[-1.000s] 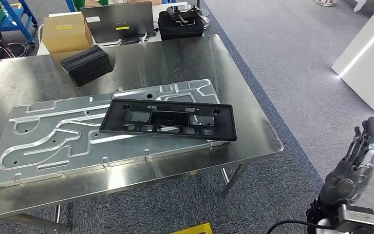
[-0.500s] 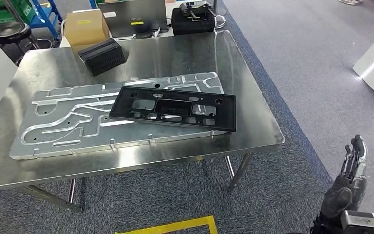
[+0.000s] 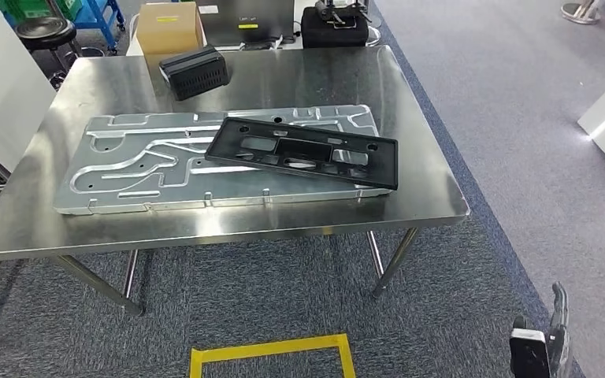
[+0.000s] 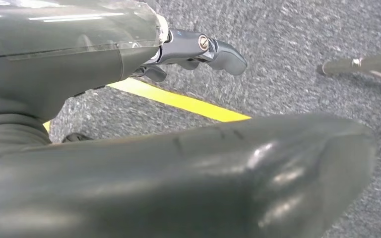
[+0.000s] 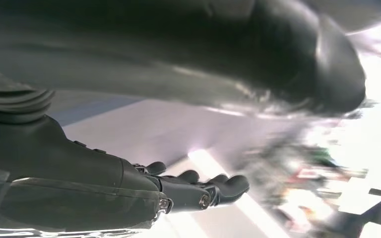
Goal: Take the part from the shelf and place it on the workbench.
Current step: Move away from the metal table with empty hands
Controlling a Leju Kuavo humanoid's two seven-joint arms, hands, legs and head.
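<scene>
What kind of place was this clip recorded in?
Probably a workshop or factory test floor: a stainless steel workbench carries a large machined metal plate with a black plastic frame part resting on it, and yellow floor marking tape lies on grey carpet.

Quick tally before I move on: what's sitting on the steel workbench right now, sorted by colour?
Black: 2, the flat frame part and the ribbed box
Silver: 1, the large grooved metal plate, with the frame part lying across its right end
Total: 3 things on the workbench
</scene>
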